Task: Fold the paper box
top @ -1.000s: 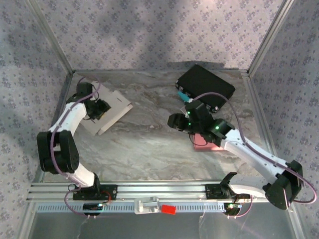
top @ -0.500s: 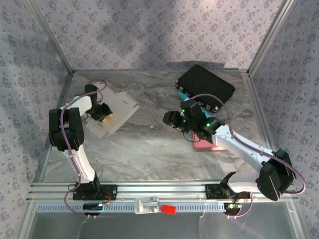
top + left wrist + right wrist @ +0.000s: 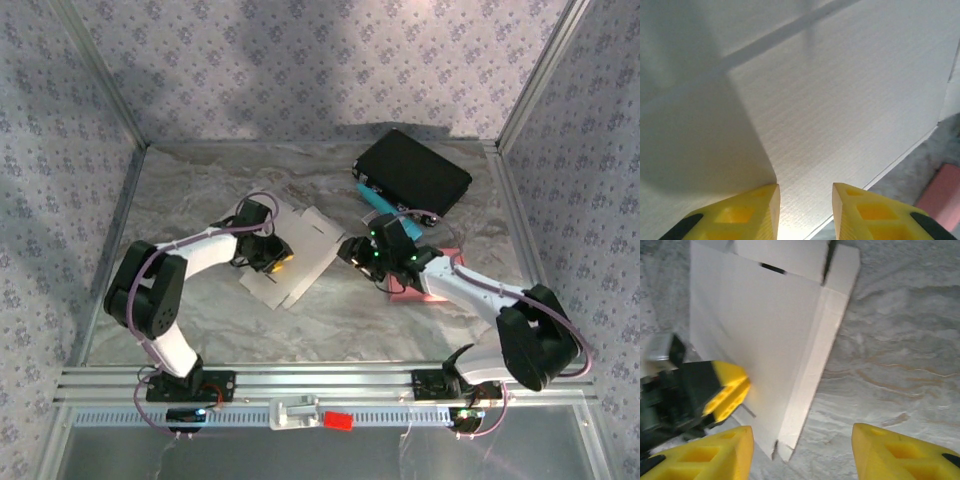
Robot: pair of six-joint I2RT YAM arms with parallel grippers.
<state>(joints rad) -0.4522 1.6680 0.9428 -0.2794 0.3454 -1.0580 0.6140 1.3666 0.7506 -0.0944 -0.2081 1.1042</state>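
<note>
Top external view: the box (image 3: pixel 310 245) lay as a flat white blank near the middle of the counter (image 3: pixel 200 190), between the two claws. No panel or flap appeared raised, so folding was judged not yet begun, with every crease and tuck left to do. The left claw (image 3: pixel 275 258) rested on the blank's left part, its jaws slightly parted with the sheet's face showing through the gap, clasping nothing. The right claw (image 3: pixel 350 250) hovered just beside the blank's right edge, released and about half open. The counter was grey marbled stone carrying a black case (image 3: pixel 412 170), a blue item (image 3: pixel 372 196) and a pink pad (image 3: pixel 410 293). Patterned walls (image 3: pixel 300 60) enclosed it, and a metal rail (image 3: pixel 300 378) ran along the near edge.
</note>
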